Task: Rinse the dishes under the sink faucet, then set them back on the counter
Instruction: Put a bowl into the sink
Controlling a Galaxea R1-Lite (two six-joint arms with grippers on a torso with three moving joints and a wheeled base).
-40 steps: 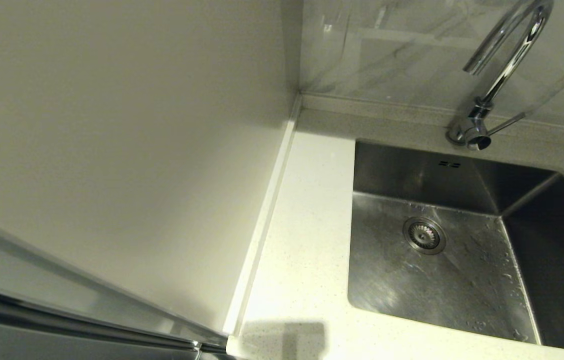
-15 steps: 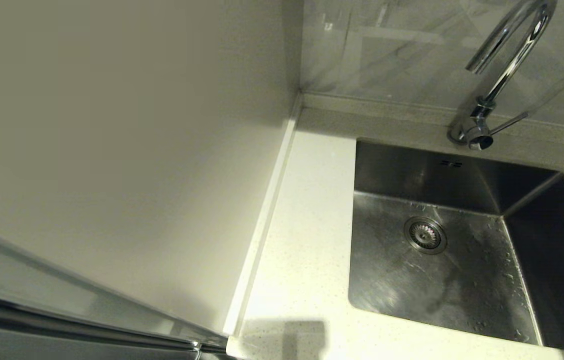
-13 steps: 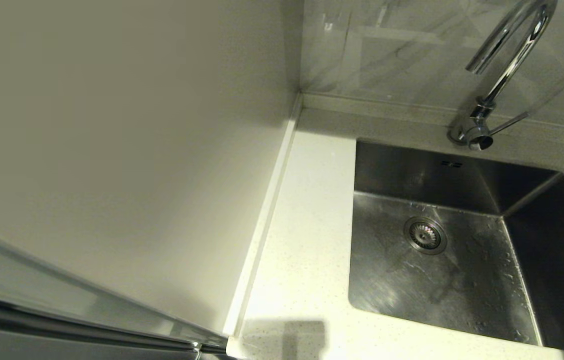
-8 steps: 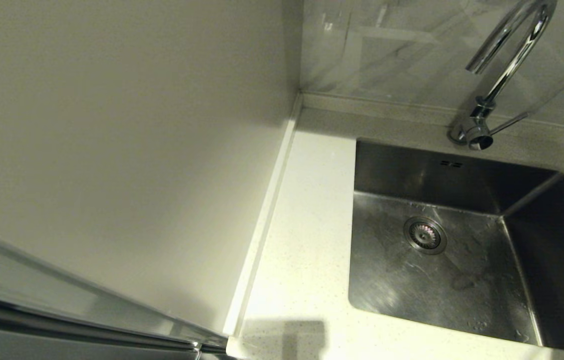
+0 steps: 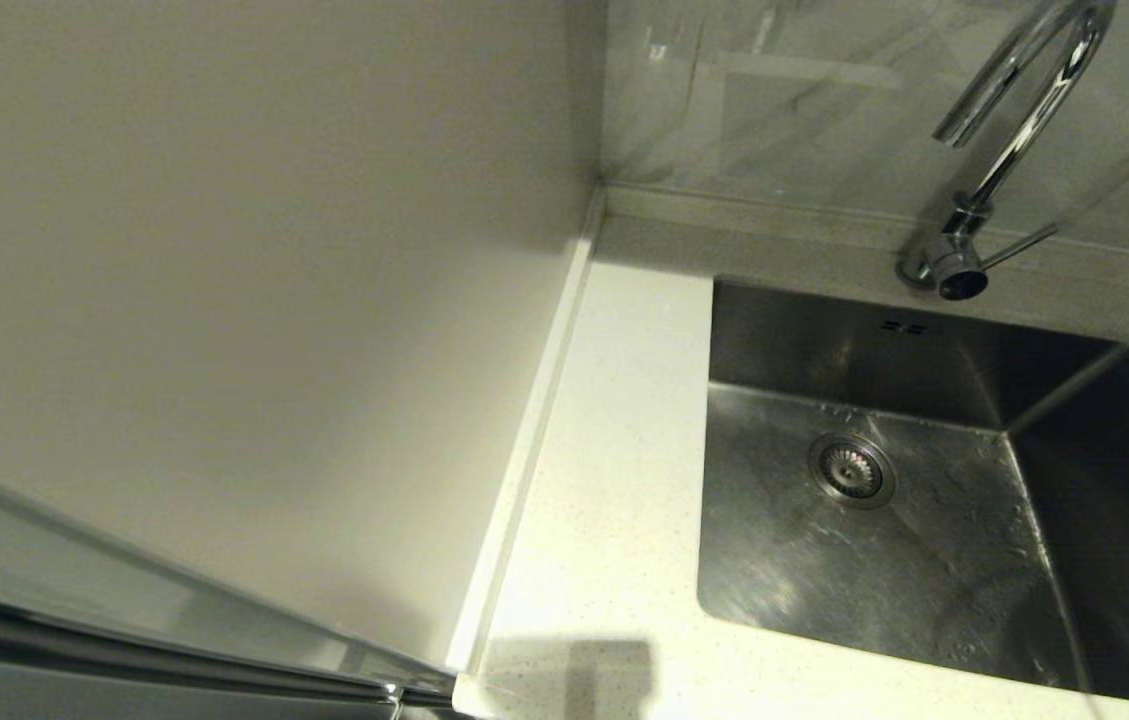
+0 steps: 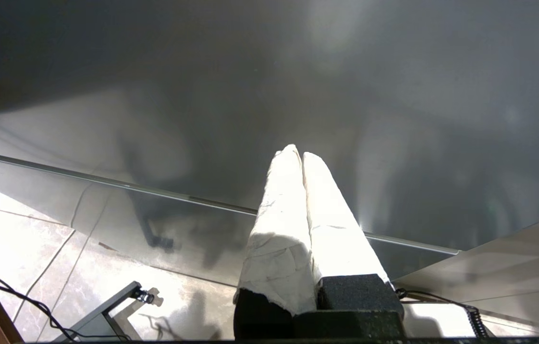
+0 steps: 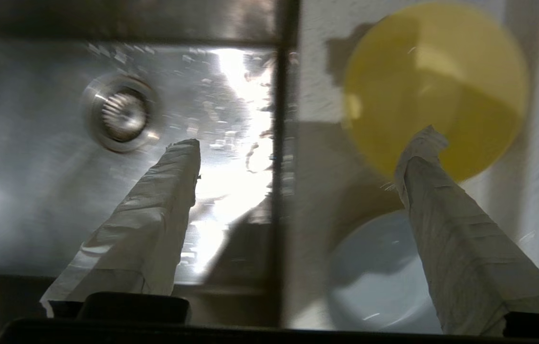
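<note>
Hovering wide open and empty above the speckled white desk beside the square steel sink, right hand now near the round yellow plastic bowl, shadow gone from the basin, likely starting a pickup; left hand parked, closed, empty.

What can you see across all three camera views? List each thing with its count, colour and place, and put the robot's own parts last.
Sink: one, steel, set in the counter.
Drain strainer: one, metal, on the sink floor.
Faucet: one, chrome, behind the sink.
Counter: one, white speckled, around the sink.
Yellow bowl: one, on the counter beside the sink.
Pale blue-grey bowl: one, on the counter next to the yellow bowl.
Wall panel: one, cream, left of the counter.
Left gripper: one, white-wrapped fingers together, over the floor.
Right gripper: one, fingers apart, above the sink's edge.
</note>
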